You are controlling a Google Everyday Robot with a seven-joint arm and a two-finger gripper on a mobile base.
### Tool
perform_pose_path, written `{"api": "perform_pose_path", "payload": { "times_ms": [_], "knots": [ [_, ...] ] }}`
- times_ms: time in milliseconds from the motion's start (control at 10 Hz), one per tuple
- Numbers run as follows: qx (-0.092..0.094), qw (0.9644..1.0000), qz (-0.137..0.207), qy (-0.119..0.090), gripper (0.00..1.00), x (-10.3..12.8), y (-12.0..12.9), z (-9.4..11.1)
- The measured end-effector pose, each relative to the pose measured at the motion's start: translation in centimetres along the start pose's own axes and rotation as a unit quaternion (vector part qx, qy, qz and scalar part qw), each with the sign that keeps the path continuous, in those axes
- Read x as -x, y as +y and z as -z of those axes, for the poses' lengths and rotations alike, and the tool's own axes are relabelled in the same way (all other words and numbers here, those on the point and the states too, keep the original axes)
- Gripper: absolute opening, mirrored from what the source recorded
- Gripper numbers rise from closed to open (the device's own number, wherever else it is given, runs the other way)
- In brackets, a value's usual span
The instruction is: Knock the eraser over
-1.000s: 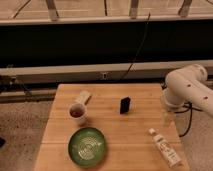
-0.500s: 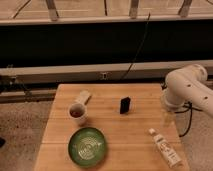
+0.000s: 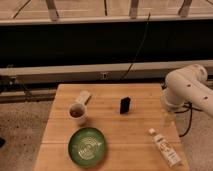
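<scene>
Camera view, eraser: the eraser (image 3: 125, 105) is standing on end near the middle of the bench (image 3: 107, 127), a small black block with its long axis pointing up.
Camera view, gripper: my gripper (image 3: 167, 116) is hanging at the bench's right edge under my white arm; whether it is open or closed I cannot tell.
Camera view, direction: the eraser is lying toward the picture's left of my gripper, well apart from it, with bare wood between us.
Camera view, neighbours: the cup (image 3: 77, 112) and the tan block (image 3: 84, 96) are sitting beyond the eraser on its far side from me; the green plate (image 3: 87, 146) and the bottle (image 3: 164, 147) are lying nearer the front edge (the bottle is just below my gripper in the picture).
Judgement, coming move: I am thinking a sideways sweep across the bench toward the eraser's upper half should topple it, since it is balancing on a narrow end. I am expecting it to fall toward the cup.
Judgement, risk: I am watching the bottle as I come down.
</scene>
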Motion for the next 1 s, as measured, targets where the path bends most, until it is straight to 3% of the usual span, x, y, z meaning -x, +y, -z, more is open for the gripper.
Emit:
{"api": "perform_pose_path", "payload": {
  "times_ms": [300,600,1000],
  "knots": [
    [-0.001,1.0000,0.001,0.000,0.80,0.0,-0.1,0.0],
    [-0.004,0.9999,0.017,-0.003,0.80,1.4,-2.2,-1.4],
    [-0.003,0.9997,0.025,-0.001,0.80,1.5,-2.4,-2.6]
  ]
}}
